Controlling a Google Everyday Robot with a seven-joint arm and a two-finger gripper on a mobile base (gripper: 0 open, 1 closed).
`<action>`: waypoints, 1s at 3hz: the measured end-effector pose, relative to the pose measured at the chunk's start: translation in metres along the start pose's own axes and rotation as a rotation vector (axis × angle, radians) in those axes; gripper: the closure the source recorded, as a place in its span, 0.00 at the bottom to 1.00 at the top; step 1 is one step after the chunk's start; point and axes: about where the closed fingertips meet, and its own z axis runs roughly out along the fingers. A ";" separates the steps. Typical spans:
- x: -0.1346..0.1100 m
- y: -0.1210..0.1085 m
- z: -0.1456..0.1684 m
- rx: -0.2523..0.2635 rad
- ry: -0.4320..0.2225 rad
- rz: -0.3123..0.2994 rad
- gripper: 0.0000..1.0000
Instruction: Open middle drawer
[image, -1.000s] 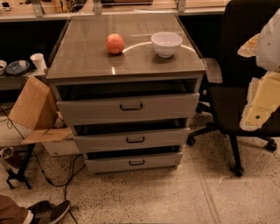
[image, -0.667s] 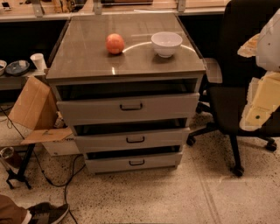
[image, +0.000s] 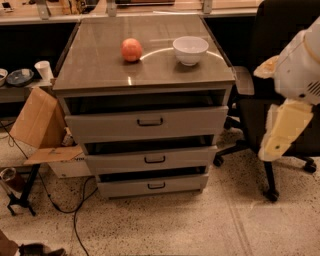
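Grey middle drawer barely ajar (contents hidden) — gripper well apart, rightward.

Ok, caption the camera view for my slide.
Cabinet, orange fruit and white bowl on top; end effector hangs right of the middle drawer, not touching it.

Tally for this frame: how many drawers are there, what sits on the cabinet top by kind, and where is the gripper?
Drawers: 3 (top drawer, middle drawer, bottom drawer)
Bowls: 1 (white bowl)
Fruit: 1 (orange-red fruit)
Total: 5
The gripper hangs at the right, in front of the chair, apart from the drawers.
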 end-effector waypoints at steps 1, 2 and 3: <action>-0.007 0.009 0.072 -0.051 -0.081 -0.043 0.00; -0.015 0.017 0.164 -0.120 -0.153 -0.084 0.00; -0.039 0.012 0.274 -0.158 -0.220 -0.128 0.00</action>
